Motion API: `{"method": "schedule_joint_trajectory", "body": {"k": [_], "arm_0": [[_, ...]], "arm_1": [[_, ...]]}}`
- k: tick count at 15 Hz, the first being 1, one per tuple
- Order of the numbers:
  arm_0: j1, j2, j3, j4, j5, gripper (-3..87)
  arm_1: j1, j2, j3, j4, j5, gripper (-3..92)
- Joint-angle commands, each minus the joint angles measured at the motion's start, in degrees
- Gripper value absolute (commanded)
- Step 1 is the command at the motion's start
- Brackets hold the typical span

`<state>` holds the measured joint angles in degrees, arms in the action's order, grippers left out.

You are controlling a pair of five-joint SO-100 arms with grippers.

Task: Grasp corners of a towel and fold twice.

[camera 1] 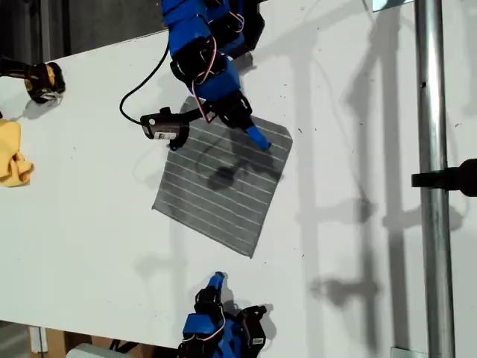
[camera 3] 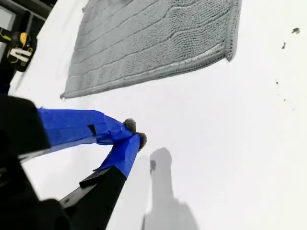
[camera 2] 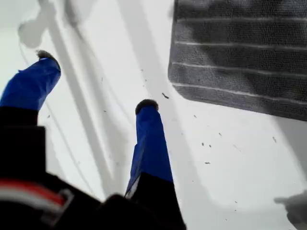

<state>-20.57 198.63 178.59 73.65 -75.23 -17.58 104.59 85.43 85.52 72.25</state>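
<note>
One towel (camera 1: 221,181) lies on one table (camera 1: 358,246), with four corners to it. One yellow cloth (camera 1: 13,154) sits at the exterior view's left edge, and one black-and-yellow tool (camera 1: 41,79) lies farther back on that side. Two blue arms show: one (camera 1: 205,52) at the far edge, one (camera 1: 216,324) at the near edge. One metal pole (camera 1: 434,179) stands at the exterior view's right.

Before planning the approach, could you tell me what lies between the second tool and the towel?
Only bare white table separates my second tool from the towel, per the second wrist view.
</note>
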Motion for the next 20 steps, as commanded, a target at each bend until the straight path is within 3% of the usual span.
{"method": "schedule_joint_trajectory", "body": {"k": [1, 9, 20], "arm_0": [[-0.18, 0.35, 0.09, -0.09, -0.53, -2.3], [-0.18, 0.35, 0.09, -0.09, -0.44, -2.3], [-0.09, 0.35, 0.09, -0.18, -0.09, -2.3]], "arm_1": [[0.53, -1.05, -0.09, 1.14, -0.18, 35.9], [-2.11, -23.29, 2.72, -4.57, 5.89, 34.0], [-2.37, -30.06, 5.8, -9.76, 13.36, 30.6]]}}
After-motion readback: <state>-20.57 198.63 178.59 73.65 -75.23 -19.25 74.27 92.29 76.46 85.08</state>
